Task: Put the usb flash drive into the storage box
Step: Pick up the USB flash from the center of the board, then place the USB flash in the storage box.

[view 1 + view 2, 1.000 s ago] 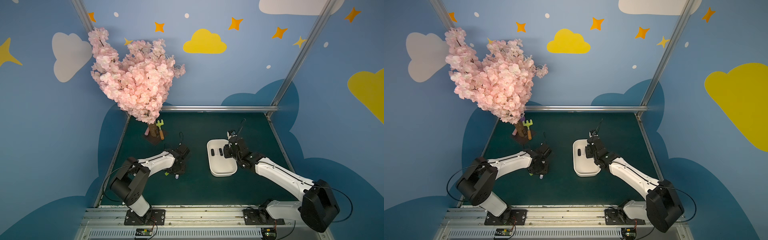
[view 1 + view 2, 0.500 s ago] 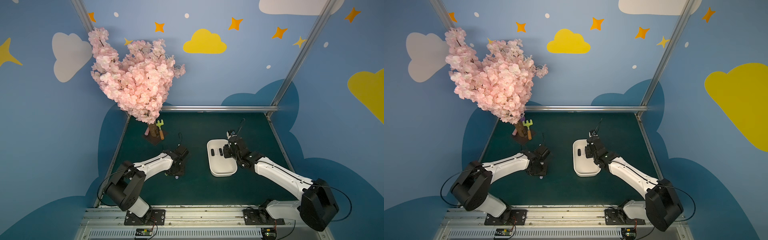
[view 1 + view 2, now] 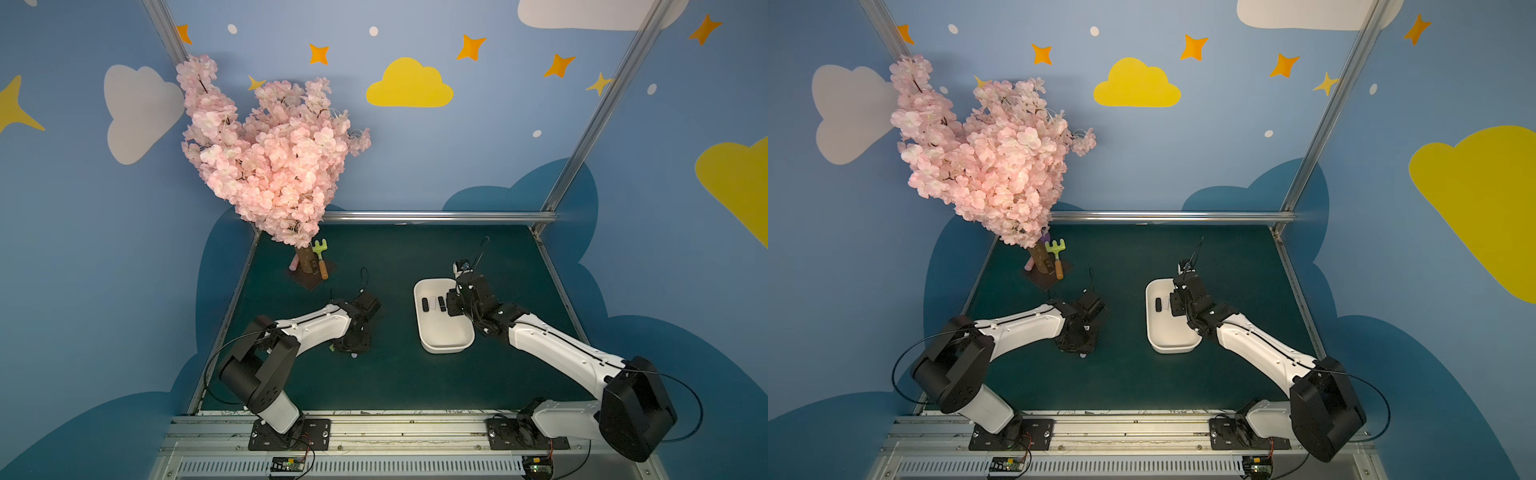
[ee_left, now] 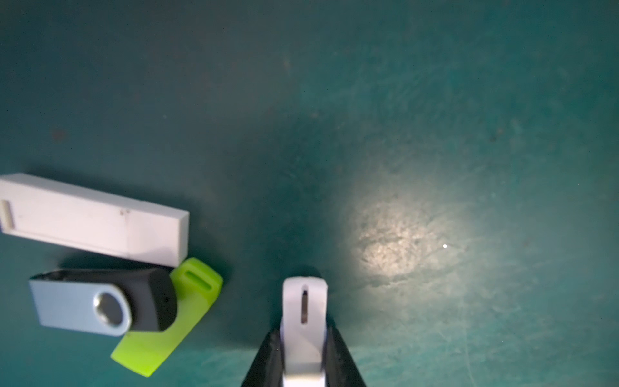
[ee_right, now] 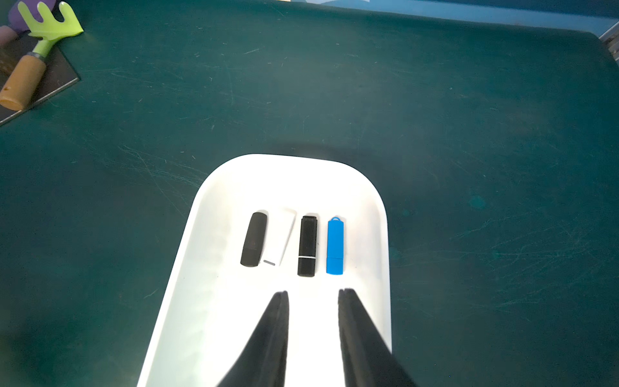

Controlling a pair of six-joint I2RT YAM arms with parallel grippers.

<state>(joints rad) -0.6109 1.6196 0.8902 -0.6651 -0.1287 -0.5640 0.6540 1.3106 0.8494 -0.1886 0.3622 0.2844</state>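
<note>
In the left wrist view my left gripper (image 4: 304, 335) is shut on a small white usb flash drive (image 4: 304, 301) with a slot in its end, low over the green mat. Beside it lie a long white drive (image 4: 93, 217), a black drive with a blue-grey swivel cover (image 4: 100, 301) and a lime-green drive (image 4: 167, 335) partly under the black one. The white storage box (image 5: 217, 301) holds several drives in a row, among them a blue one (image 5: 335, 246). My right gripper (image 5: 313, 291) hangs open over the box, empty. Both top views show the box (image 3: 444, 340) (image 3: 1171, 340).
A pink blossom tree (image 3: 270, 158) stands at the back left on a dark square base, with a toy rake (image 3: 321, 257) leaning against it. A metal rail (image 3: 374, 432) runs along the front edge, and blue walls close in the sides.
My left gripper's jaws have closed onto the white drive, and the left elbow has swung a little outward. The right arm has stayed over the box.
</note>
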